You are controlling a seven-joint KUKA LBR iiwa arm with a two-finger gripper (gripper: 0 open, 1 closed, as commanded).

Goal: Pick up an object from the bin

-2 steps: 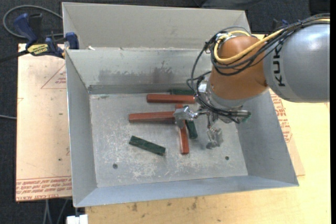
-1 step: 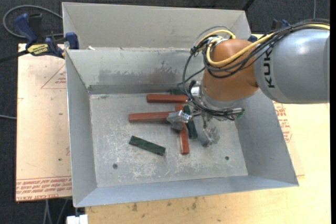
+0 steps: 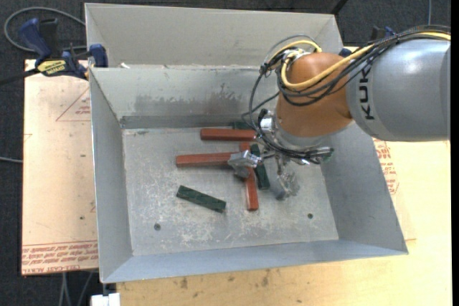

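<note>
Hovering at the short red bar's [image 3: 251,195] upper end, my fingers [image 3: 267,174] stand apart. That gap, I judge, leaves room to close round it.

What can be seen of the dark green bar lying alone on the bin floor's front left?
The dark green bar is a short, flat stick with squared ends and a matte surface. It lies flat on the bin floor, slanted, its right end nearer the front wall. Nothing touches it; the red-brown bars and the hand sit apart, farther back and right.
</note>
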